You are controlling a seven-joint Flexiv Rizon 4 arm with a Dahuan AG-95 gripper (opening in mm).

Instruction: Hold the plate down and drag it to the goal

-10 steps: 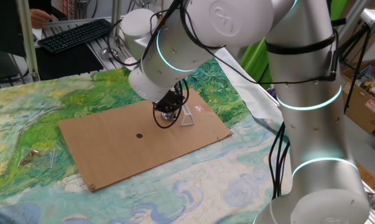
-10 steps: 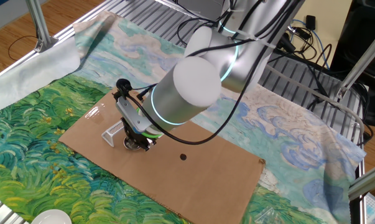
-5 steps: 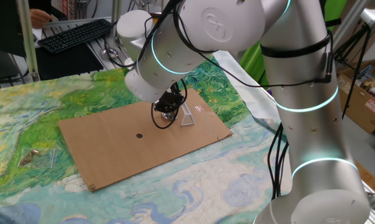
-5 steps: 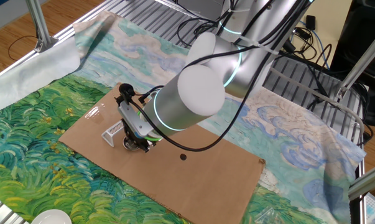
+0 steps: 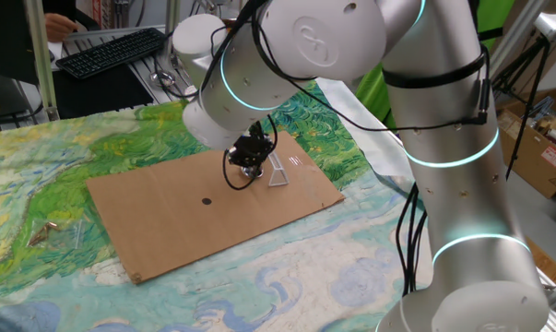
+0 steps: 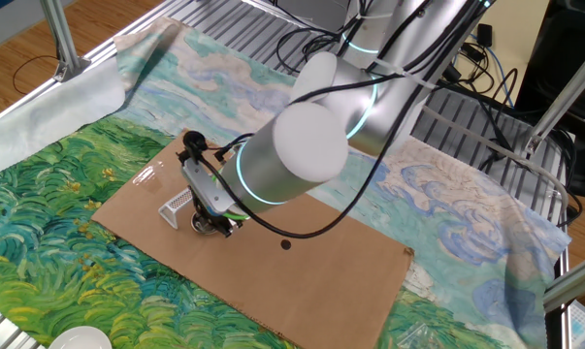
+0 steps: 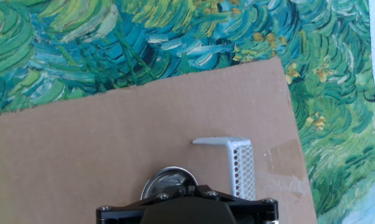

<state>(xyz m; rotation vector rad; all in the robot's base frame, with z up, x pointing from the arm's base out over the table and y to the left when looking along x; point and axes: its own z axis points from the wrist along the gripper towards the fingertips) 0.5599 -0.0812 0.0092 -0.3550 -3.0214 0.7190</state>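
Hand view gives me the clearest read: the plate [image 7: 167, 184] sits on the cardboard sheet [image 7: 112, 143] right at the bottom of the picture, half hidden under the black gripper [image 7: 187, 208] body, so I take it the tip is over the dish, though whether it touches I cannot tell. The goal [image 7: 234, 163] stands just to the right of the plate and a little farther up the frame, its mesh wall close beside the dish rim; I cannot tell whether they touch. That is the relation I steer by: the remaining drag runs rightward, into the open angle of the wedge.

In one fixed view the gripper [image 5: 250, 157] is down at the sheet with the goal [image 5: 278, 173] just right of it; the plate is partly hidden there. In the other fixed view the order flips, with the goal [image 6: 178, 206] left of the plate [image 6: 211, 225] under the gripper [image 6: 212, 211].

The fingertips are closed. I judge the drag nearly done. A small black dot [image 5: 207, 200] lies well off to the left, of no concern.
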